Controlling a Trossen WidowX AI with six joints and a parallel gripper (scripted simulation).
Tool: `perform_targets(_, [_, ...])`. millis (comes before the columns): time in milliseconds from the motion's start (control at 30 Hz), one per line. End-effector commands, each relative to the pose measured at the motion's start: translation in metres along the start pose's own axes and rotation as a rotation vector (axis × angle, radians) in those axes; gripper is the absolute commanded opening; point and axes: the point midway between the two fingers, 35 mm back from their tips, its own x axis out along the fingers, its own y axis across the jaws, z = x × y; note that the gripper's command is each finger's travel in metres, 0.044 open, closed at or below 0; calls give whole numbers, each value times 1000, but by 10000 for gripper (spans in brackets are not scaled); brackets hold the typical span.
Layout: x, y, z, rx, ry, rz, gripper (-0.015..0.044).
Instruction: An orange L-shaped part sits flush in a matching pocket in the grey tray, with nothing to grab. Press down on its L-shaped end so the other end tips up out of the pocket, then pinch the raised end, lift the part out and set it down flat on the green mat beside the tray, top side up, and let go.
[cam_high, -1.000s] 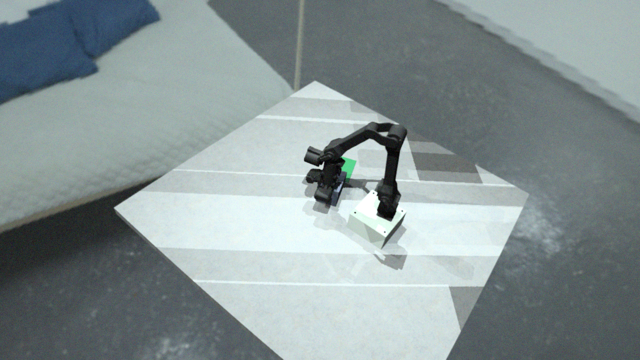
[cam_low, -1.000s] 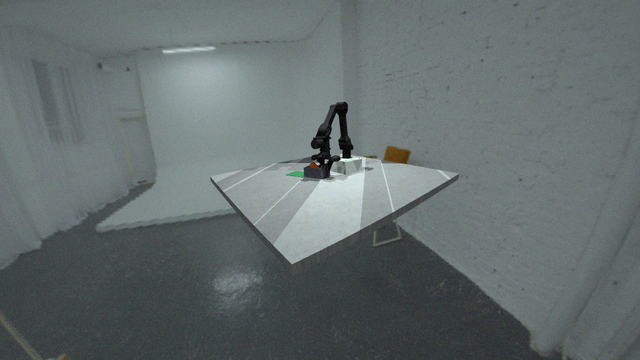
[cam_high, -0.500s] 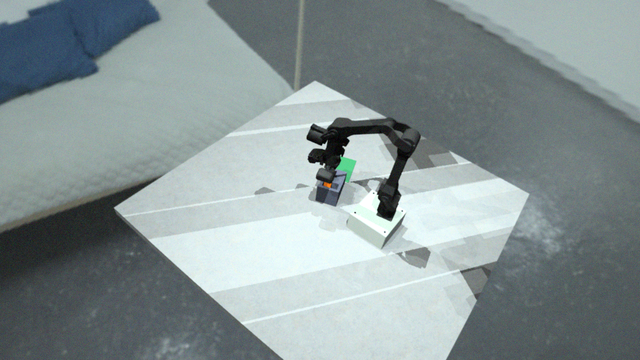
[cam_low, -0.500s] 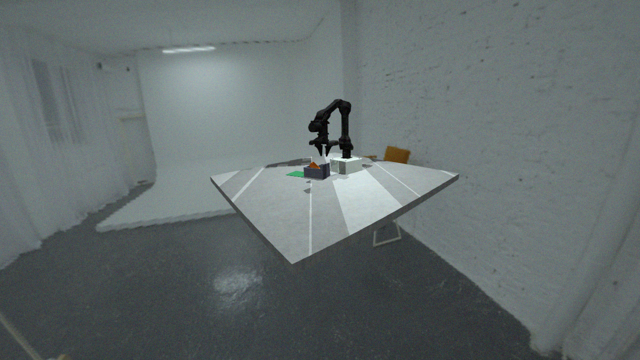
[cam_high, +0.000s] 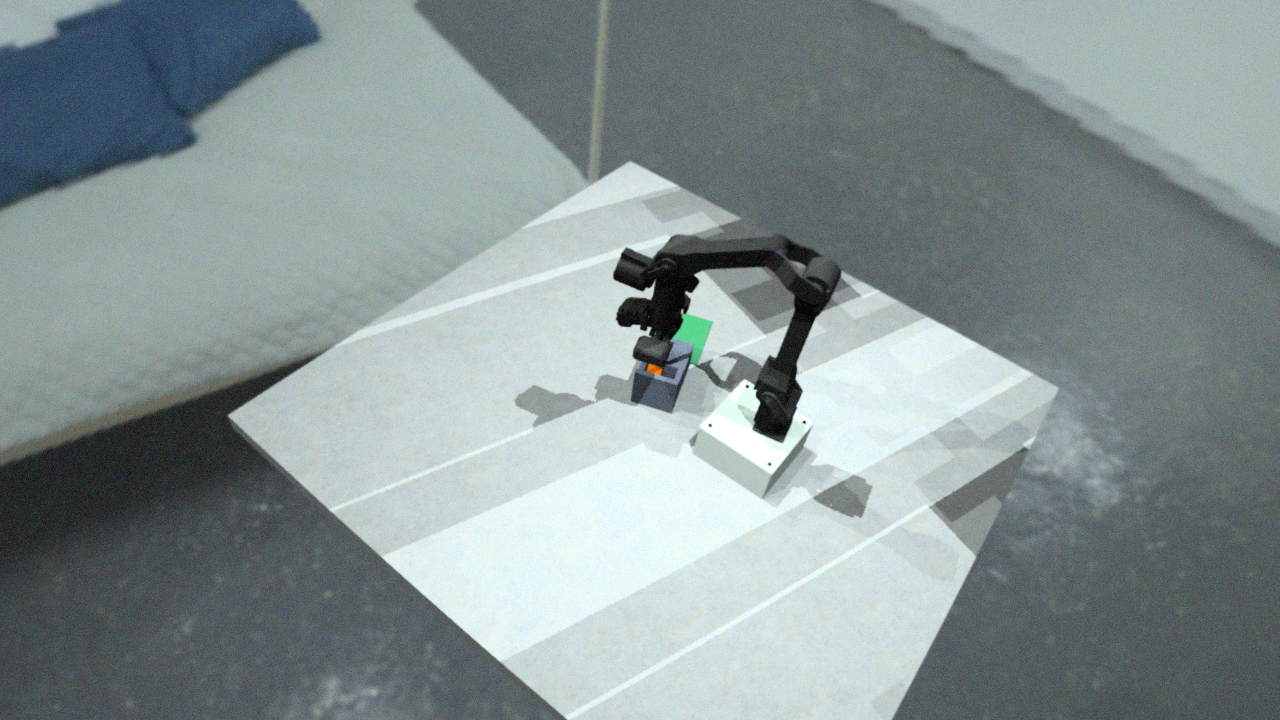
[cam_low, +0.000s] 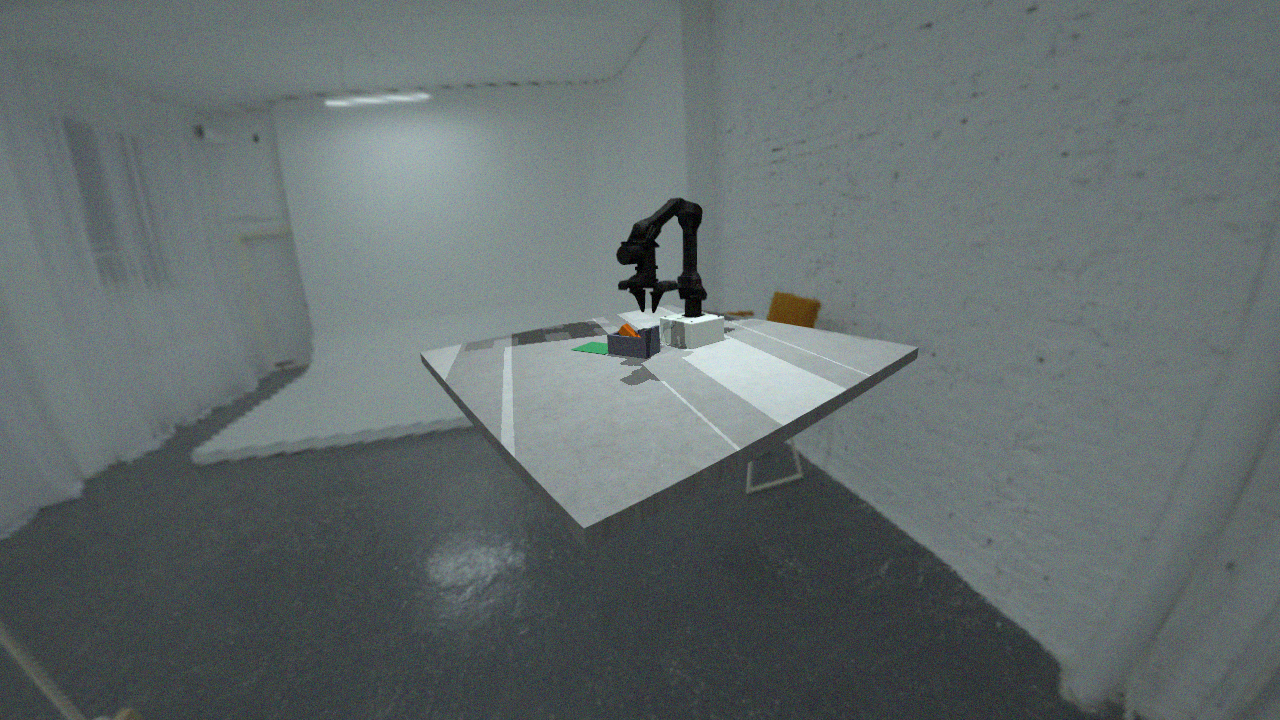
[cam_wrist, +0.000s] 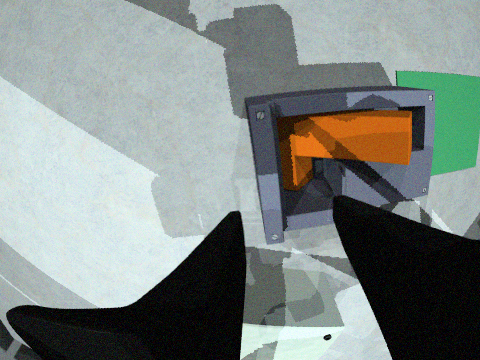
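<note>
Orange L-shaped part (cam_high: 655, 368) (cam_low: 629, 330) (cam_wrist: 360, 135) tilted in the tray (cam_high: 656, 392) (cam_low: 632, 344) (cam_wrist: 262, 175)!
Above the bench (cam_high: 572, 537) (cam_low: 608, 429) (cam_wrist: 75, 145), the pincer (cam_high: 660, 360) (cam_low: 648, 310) (cam_wrist: 288, 214) hovers, fingers partway open, gripping nothing.

Unclear room type, maybe a studio or workshop: rough white-painted brick wall (cam_low: 966, 232), dark glossy concrete floor (cam_high: 895, 161) (cam_low: 358, 546), ceiling light strip (cam_low: 376, 99), pale curved backdrop (cam_low: 483, 205).

The tray (cam_high: 657, 392) (cam_low: 632, 345) (cam_wrist: 382, 175) looks like smooth matt plastic (its small screw heads look metallic), the orange part (cam_high: 656, 368) (cam_low: 629, 330) (cam_wrist: 360, 135) smooth plastic; the tabletop (cam_high: 537, 555) (cam_low: 590, 429) (cam_wrist: 75, 165) has a matt, faintly mottled finish.
</note>
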Motion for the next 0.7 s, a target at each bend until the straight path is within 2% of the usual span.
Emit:
perform_targets(0, [0, 0, 1, 1, -3, -1, 180])
perform_targets(300, [0, 0, 1, 1, -3, -1, 180])
perform_targets(367, [0, -3, 1, 54, -3, -1, 233])
perform_targets(433, [-1, -8, 3, 178, -2, -2, 280])
perform_targets(667, [-3, -46, 8, 933, 3, -10, 280])
